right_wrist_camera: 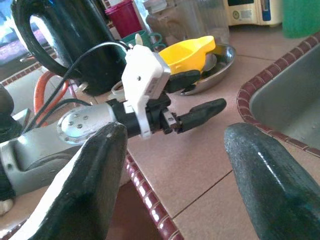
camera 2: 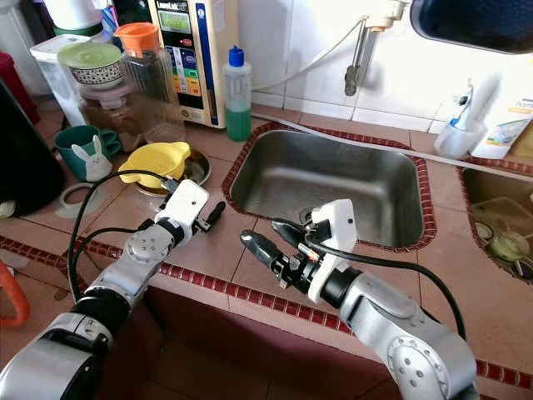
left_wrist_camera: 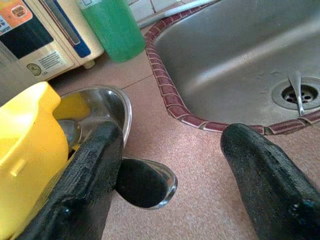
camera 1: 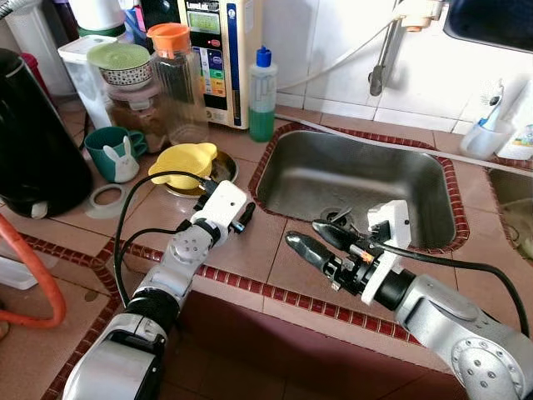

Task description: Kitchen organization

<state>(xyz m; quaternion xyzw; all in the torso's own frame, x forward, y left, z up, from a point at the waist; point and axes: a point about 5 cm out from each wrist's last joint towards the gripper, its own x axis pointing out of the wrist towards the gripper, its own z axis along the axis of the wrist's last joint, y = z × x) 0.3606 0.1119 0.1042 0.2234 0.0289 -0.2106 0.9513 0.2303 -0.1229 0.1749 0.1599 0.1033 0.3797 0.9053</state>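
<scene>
Left wrist view reveals a spoon handle (left_wrist_camera: 145, 182) beside the yellow bowl (left_wrist_camera: 27, 150).

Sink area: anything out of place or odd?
A utensil lies in the sink bottom, its tip on the drain. A spoon handle sticks out over the rim of the steel dish beside the yellow bowl, just ahead of the open left gripper.

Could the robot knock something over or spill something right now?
Maybe. The left gripper, fingers open, sits right beside the steel bowl holding the yellow bowl, so a push could tip or slide them. The teal bunny mug and tall jars stand close behind and might get bumped. The right gripper hovers at the sink edge, near nothing breakable.
</scene>
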